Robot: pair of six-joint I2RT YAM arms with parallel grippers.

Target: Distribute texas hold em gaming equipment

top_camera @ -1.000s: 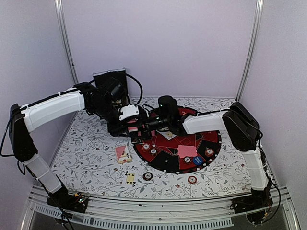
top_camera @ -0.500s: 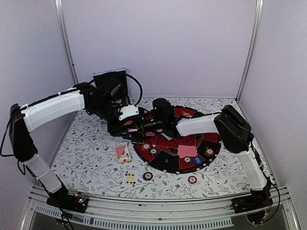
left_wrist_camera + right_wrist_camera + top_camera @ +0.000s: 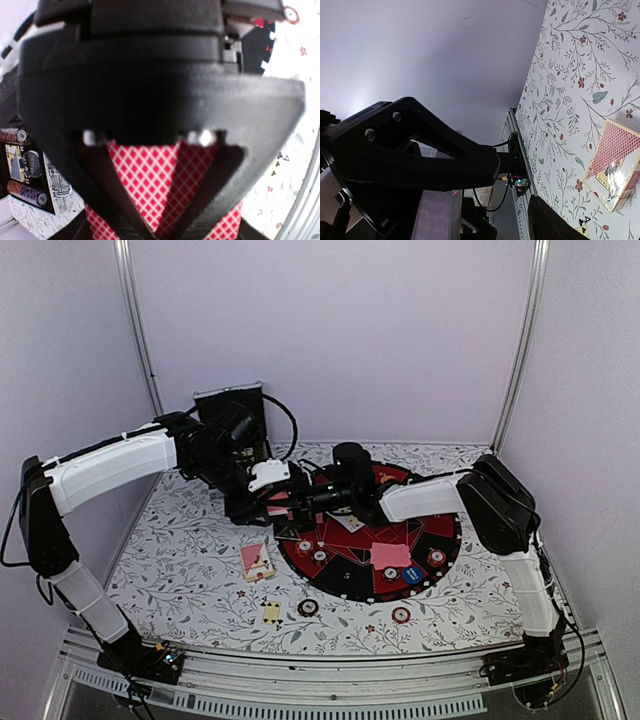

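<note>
Red-striped poker chips [image 3: 308, 607] lie nearest, two of them well apart on the floral tabletop [image 3: 170, 570] just ahead of the arm bases. Farther in, the small pink box [image 3: 257, 561] lies flat just beside the left rim of a round black-and-red mat [image 3: 345, 578]. The mat carries a pink card [image 3: 390, 555], a blue button [image 3: 412, 575] and several more chips.

Over the mat's far-left edge the two arms meet nose to nose. The left end effector [image 3: 262, 508] is clamped on the pink-backed cards [image 3: 150, 175]. In its wrist view the diamond-patterned backs fill the space between its dark fingers and run lengthwise away from the camera. The right end effector [image 3: 300, 502] comes in from the right and faces those cards head-on, so close that its black body blocks most of the left wrist view. Its own camera shows a gap between its two fingers, but I cannot tell whether their tips have a card between them.

The coming move turns on this: the cards sit directly in front of the right end effector, their free end pointing toward it. The right arm is also the nearer one to the mat's open segments, so drawing a card rightward looks like the natural step.

At the back, a black case [image 3: 230, 405] stands behind the left arm.
</note>
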